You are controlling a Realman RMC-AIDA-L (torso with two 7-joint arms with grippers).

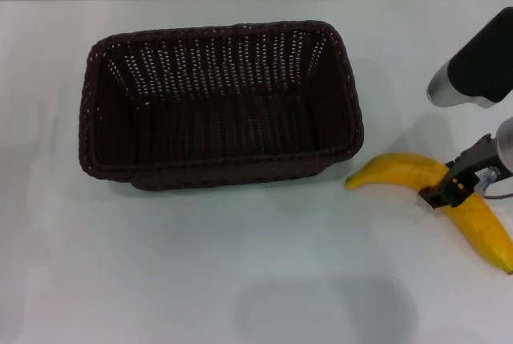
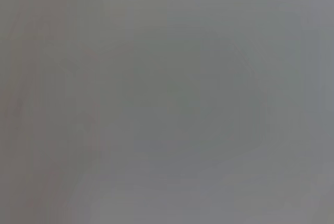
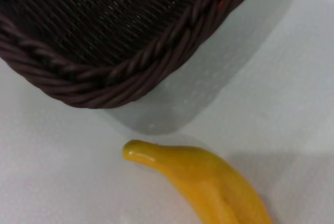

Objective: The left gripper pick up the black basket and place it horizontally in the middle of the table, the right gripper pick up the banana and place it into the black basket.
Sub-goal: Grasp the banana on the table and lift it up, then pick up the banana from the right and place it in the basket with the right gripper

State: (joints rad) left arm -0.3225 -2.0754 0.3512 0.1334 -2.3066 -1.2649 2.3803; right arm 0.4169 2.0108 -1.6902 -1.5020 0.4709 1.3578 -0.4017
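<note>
Head view is showing the right gripper (image 1: 449, 188) sitting low at the table's (image 1: 200, 280) right edge, its black fingertips straddling the middle of the banana (image 1: 437, 184); whether they are pinching it yet cannot be told. Beyond, the black basket (image 1: 220, 103) is lying lengthwise mid-table, empty, so the banana pickup looks to be the step in hand. Next, by my reckoning, comes a firm squeeze, a lift over the braided rim, a release inside. No writing is showing anywhere. The left gripper is appearing nowhere.
</note>
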